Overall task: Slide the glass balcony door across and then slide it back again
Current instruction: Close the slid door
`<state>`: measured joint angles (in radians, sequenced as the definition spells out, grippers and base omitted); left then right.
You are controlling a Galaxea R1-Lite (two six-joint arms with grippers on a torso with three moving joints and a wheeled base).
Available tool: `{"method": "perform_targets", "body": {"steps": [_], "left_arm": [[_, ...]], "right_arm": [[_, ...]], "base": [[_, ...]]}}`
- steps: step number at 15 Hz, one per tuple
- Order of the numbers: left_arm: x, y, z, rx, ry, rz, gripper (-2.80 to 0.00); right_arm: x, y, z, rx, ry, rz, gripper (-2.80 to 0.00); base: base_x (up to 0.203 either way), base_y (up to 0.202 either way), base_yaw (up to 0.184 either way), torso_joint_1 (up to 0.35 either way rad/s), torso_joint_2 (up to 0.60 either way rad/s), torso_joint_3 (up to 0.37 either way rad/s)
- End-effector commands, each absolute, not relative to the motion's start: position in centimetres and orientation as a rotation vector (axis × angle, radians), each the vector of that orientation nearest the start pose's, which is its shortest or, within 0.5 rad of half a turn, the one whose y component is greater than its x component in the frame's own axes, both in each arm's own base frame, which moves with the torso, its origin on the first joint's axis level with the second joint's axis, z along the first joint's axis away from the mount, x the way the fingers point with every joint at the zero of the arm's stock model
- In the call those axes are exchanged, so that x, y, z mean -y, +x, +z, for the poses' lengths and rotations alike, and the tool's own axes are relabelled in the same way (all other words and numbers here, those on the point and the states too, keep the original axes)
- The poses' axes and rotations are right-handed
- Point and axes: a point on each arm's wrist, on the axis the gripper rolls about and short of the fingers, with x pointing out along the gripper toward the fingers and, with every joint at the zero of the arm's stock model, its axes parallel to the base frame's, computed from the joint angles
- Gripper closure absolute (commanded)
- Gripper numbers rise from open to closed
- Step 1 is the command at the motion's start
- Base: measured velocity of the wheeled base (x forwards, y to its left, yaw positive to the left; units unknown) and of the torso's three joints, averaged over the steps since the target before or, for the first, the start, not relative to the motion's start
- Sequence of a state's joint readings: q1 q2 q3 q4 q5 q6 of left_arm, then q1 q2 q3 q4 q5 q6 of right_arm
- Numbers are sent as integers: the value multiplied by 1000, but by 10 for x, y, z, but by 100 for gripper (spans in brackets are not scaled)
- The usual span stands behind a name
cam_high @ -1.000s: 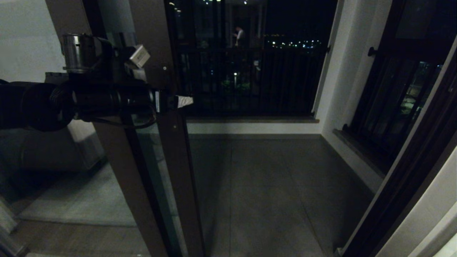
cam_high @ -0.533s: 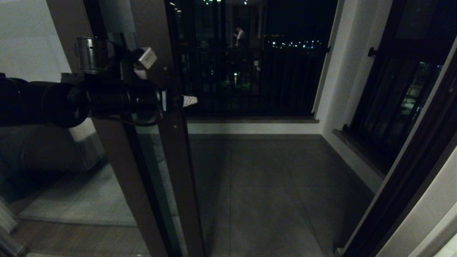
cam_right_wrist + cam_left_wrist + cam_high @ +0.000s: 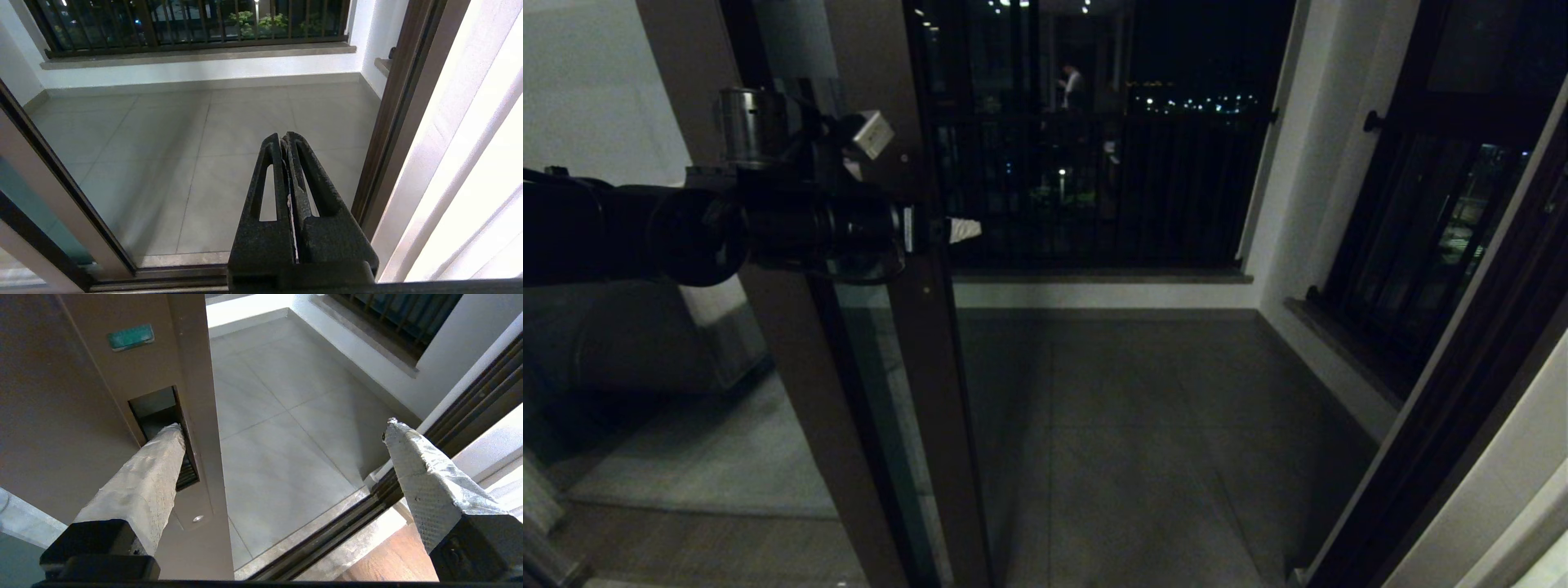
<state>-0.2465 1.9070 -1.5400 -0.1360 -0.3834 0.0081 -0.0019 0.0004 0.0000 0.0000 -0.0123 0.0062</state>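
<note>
The glass balcony door (image 3: 927,384) stands at the left of the opening, its dark brown stile (image 3: 192,355) nearest me and a frosted band at its top. My left gripper (image 3: 939,231) is at the stile at handle height and open. One taped finger (image 3: 155,465) has its tip inside the narrow pull slot (image 3: 157,406). The other finger (image 3: 416,465) hangs free past the stile's edge, over the open doorway. My right gripper (image 3: 284,136) is shut on nothing, low by the right door jamb, out of the head view.
Grey balcony tiles (image 3: 1135,425) lie beyond the dark floor track (image 3: 327,539). A black-framed window with railing bars (image 3: 1094,180) closes the far side, another (image 3: 1421,229) the right wall. The brown jamb (image 3: 392,122) bounds the opening on the right. A sofa (image 3: 613,343) shows through the glass.
My left arm has moved a little to the right, and the door stile has slid right with it, its finger staying in the slot.
</note>
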Motion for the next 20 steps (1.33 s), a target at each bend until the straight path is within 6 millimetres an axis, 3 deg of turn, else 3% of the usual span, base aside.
{"method": "perform_targets", "body": {"steps": [1,6,20], "left_arm": [[112,374,266,-229,-5,-655,-280],[128,365,269,-225,1,-696,-280],[147,363,263,-230,8,-732,-280]], "right_arm": [[0,-23,75,0,7,-14,0],[0,-23,75,0,6,-14,0],[0,-23,75,0,6,-14,0]], "base": [[0,0,0,0,0,0],[0,0,0,0,0,0],[0,0,0,0,0,0]]}}
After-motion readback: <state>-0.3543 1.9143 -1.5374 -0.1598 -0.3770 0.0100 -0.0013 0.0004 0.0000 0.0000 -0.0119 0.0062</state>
